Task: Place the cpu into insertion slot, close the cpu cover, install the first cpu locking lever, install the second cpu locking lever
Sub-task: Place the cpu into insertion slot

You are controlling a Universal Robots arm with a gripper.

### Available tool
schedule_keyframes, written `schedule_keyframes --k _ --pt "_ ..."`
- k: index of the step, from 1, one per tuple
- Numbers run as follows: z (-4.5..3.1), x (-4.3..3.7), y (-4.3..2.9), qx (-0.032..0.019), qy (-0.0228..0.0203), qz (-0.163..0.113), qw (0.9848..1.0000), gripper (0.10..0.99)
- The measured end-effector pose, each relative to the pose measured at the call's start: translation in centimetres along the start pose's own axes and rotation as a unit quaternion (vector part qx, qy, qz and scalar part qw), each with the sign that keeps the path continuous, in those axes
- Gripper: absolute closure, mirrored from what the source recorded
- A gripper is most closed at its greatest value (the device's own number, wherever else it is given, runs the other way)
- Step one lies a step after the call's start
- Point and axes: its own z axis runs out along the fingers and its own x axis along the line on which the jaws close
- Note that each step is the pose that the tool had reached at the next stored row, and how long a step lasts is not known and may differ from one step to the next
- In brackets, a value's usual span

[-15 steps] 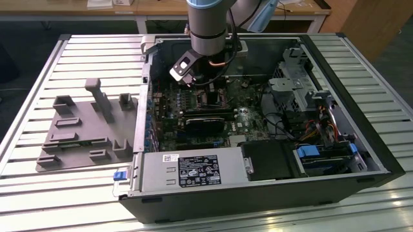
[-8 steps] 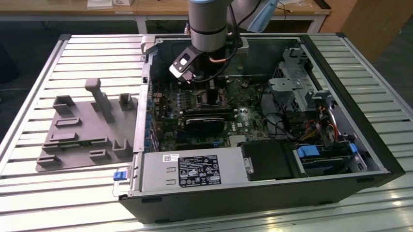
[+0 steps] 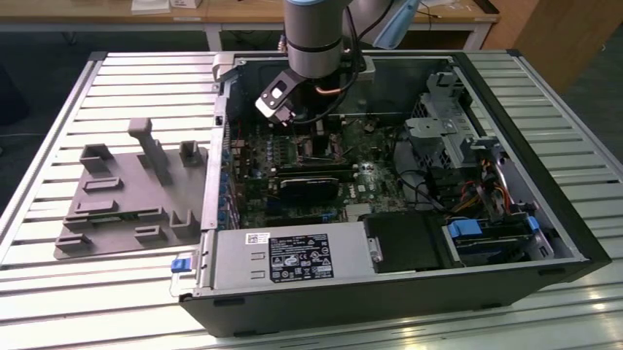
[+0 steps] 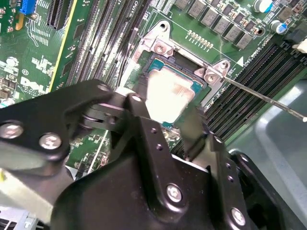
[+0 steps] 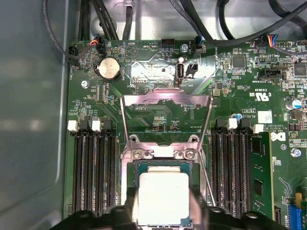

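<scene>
The cpu (image 5: 163, 195), a silver-grey square, sits in or just above the insertion slot (image 5: 128, 167) on the green motherboard. My gripper (image 5: 163, 203) straddles it, one black finger (image 5: 130, 207) beside each of two opposite edges, not yet shut on the chip. In the second wrist view the cpu (image 4: 169, 91) shows between the fingers (image 4: 138, 112), with the slot's silvery rim (image 4: 160, 45) beyond it. The cpu cover (image 5: 165, 98) stands swung open, a thin metal frame tilted up behind the slot. A thin wire locking lever (image 4: 261, 96) sticks out, unlatched. In the exterior view my gripper (image 3: 314, 138) reaches down into the computer case.
Black memory slots (image 5: 91, 167) flank the socket on both sides. A coin battery (image 5: 109, 68) and cables (image 5: 129, 19) lie beyond the cover. The open case (image 3: 389, 189) holds a power supply (image 3: 292, 259) and drive bays (image 3: 457, 131). A grey fixture (image 3: 127, 197) lies on the slatted table.
</scene>
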Motion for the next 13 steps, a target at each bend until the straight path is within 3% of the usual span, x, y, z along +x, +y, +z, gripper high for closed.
schedule_keyframes --k 1,4,6,9,13 --pt "0.0 0.0 0.0 0.0 0.0 0.0 1.0 0.549" --pt "0.0 0.0 0.0 0.0 0.0001 0.0 1.0 0.725" --pt "0.0 0.0 0.0 0.0 0.0 0.0 1.0 0.725" --pt "0.0 0.0 0.0 0.0 0.0001 0.0 1.0 0.902" --pt "0.0 0.0 0.0 0.0 0.0001 0.0 1.0 0.984"
